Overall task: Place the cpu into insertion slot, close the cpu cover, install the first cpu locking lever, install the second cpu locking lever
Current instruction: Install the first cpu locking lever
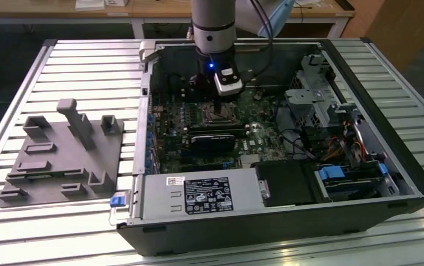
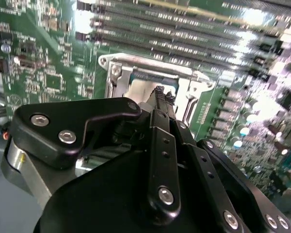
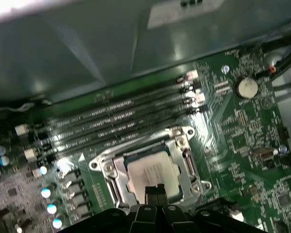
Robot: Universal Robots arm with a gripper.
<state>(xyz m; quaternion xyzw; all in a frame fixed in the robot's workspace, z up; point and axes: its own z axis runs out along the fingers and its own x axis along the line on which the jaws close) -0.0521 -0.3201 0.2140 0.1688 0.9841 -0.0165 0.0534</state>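
**Chip seated, hand poised above socket**

Left in the exterior view, a grey moulded fixture [image 1: 61, 155] lies on the slatted metal tabletop [image 1: 86, 61]. Rightward, inside the open black computer case [image 1: 286, 221], the black hand [image 3: 154, 190], fingers together, hangs just over the dull silver square cpu [image 3: 153, 172], which lies in the silver-rimmed insertion slot [image 3: 109, 170] under the thin silvery cpu cover [image 3: 177, 141].

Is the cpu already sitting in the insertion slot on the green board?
Yes, in the first wrist view the cpu lies flat inside the insertion slot, its silver-beige face showing through the metal frame.
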